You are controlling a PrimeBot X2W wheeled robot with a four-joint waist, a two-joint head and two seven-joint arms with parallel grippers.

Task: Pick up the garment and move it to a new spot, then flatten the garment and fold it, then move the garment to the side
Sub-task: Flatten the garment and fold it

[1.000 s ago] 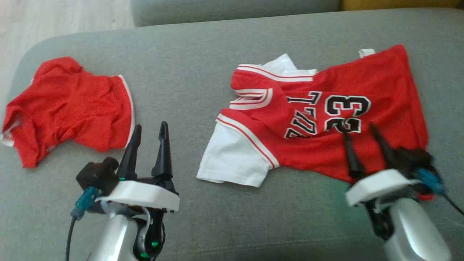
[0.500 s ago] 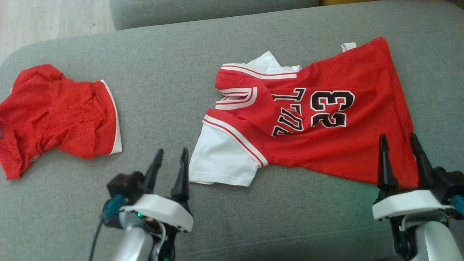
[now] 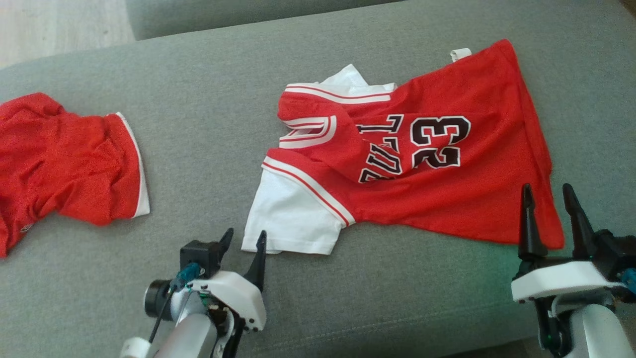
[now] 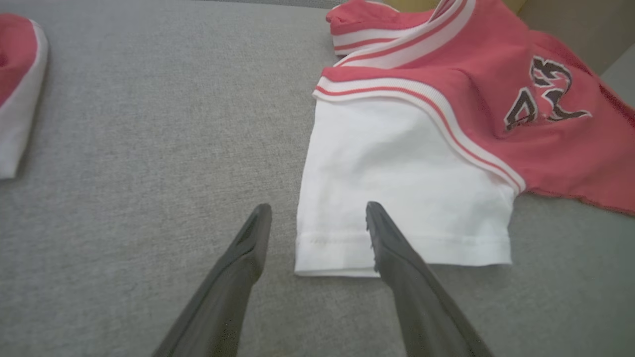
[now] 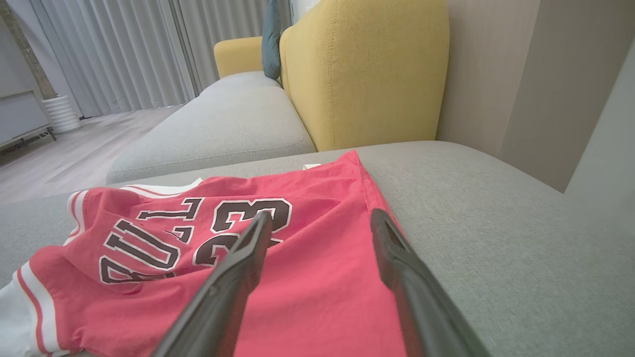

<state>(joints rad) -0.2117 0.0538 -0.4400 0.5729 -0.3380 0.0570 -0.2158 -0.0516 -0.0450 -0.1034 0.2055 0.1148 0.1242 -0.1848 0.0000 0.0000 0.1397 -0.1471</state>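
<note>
jersey [image 3: 447,189] sleeve corner now lies between left end effector's [image 4: 318,207] spread jaws.

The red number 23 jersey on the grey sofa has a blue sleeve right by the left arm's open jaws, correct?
Not quite: the sleeve is white, not blue, as the left wrist view shows. Otherwise yes: the red number 23 jersey lies on the grey sofa, with that sleeve right by the left arm's open jaws.

Bare cushion [image 3: 208,124] is lying open between the crumpled red garment [image 3: 64,164] and the jersey [image 3: 447,199]. A yellow backrest [image 5: 367,74] is rising beyond the jersey.
</note>
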